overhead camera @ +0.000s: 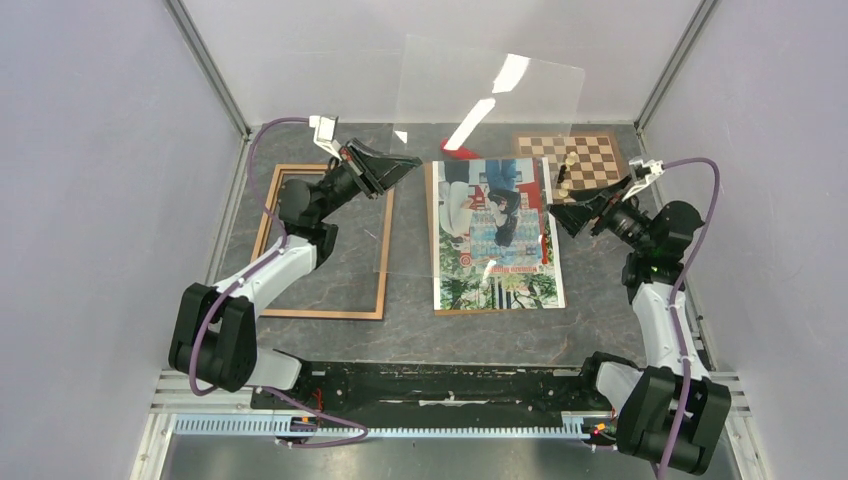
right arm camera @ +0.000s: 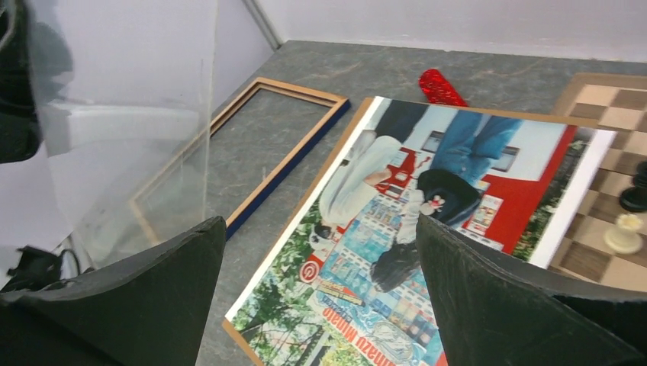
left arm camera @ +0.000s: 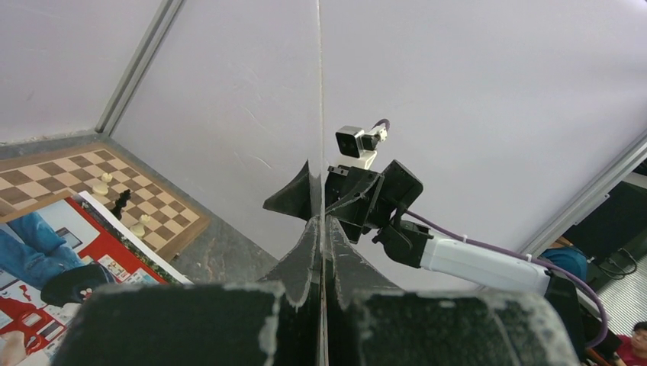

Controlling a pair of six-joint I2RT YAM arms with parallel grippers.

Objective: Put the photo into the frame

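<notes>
Currently my right gripper (overhead camera: 562,218), wide and empty, hovers at the right edge of the photo (overhead camera: 497,235); frame (overhead camera: 320,313) lies leftward beneath my left gripper (overhead camera: 410,162), which clamps a clear pane (overhead camera: 480,100).

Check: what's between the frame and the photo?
Bare table between the frame and the photo, plain in the right wrist view. In the top view the clear sheet in the left gripper overlaps that strip.

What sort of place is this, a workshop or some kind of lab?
Probably a robot test booth in a lab: a left arm and right arm bolted to one table, plain pale walls around it, and props laid out: photo, frame, chessboard.
</notes>
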